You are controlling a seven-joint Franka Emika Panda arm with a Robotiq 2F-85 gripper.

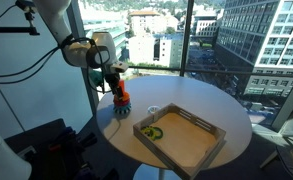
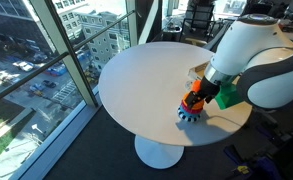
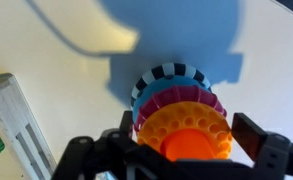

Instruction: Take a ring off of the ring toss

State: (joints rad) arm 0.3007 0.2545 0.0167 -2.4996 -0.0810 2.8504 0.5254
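My claw (image 3: 189,128) is open. Its fingers (image 3: 250,132) stand on either side of the ring toss (image 3: 171,74) with a sliver of gap on each flank, so I grip nothing yet. The ring (image 3: 184,120), the orange one, sits on top of the stack. It is threaded on the peg (image 3: 193,150), directly below me and between my jaws. In both exterior views the ring toss (image 1: 121,102) (image 2: 191,110) stands upright near the edge of the table (image 1: 216,105), and I hang right above it. The peg's long axis is vertical, in line with my approach. I judge the move is to close across the ring's width and draw straight up, since a sideways pull could tip the toy. The tray (image 1: 186,142) lies apart, to one side.
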